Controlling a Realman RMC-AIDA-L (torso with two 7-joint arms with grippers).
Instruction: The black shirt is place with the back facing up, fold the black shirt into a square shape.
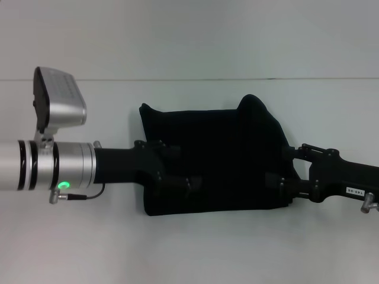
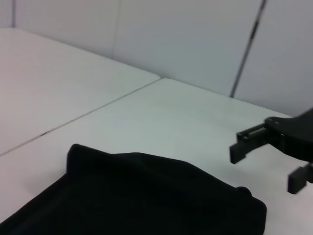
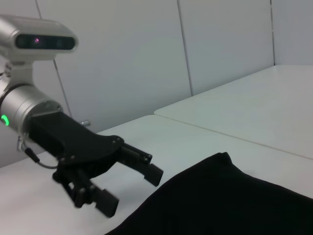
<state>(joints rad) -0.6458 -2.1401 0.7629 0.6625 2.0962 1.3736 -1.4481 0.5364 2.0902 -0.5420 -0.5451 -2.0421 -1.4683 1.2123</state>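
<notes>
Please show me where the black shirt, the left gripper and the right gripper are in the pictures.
black shirt (image 1: 219, 160): head view, middle of the folded cloth.
left gripper (image 3: 132, 183): right wrist view, between its open fingertips.
right gripper (image 2: 266, 164): left wrist view, between its open fingertips.

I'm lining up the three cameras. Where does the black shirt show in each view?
Head view: the black shirt lies mid-table, between both end effectors.
Left wrist view: black shirt along the bottom; right end effector beside it.
Right wrist view: black shirt at lower right.
Shared landmark: the table seam.
</notes>
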